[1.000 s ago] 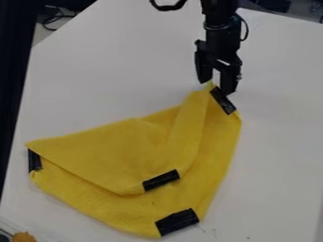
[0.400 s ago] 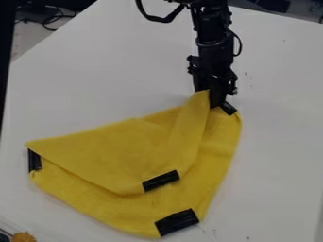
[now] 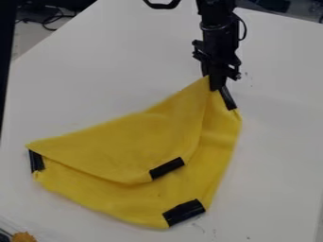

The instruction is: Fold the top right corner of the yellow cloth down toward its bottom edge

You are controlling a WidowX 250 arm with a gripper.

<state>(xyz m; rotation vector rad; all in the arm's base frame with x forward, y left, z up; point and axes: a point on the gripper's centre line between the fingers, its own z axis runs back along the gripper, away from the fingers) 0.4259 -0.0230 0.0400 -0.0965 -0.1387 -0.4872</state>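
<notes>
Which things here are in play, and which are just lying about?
In play:
- gripper, clamped on the top corner of the yellow cloth
- yellow cloth, partly folded, with black patches

Lying about:
- orange fuzzy thing, lower left edge
- dark cables, upper left

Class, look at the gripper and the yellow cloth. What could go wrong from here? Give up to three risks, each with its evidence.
1. The gripper has the yellow cloth only by its top corner, so the cloth might slip free.
2. The upper layer lies loosely over the lower one, so a pull could shift or crease the fold.
3. A black strip sits right beside the grip and might catch or peel.
</notes>
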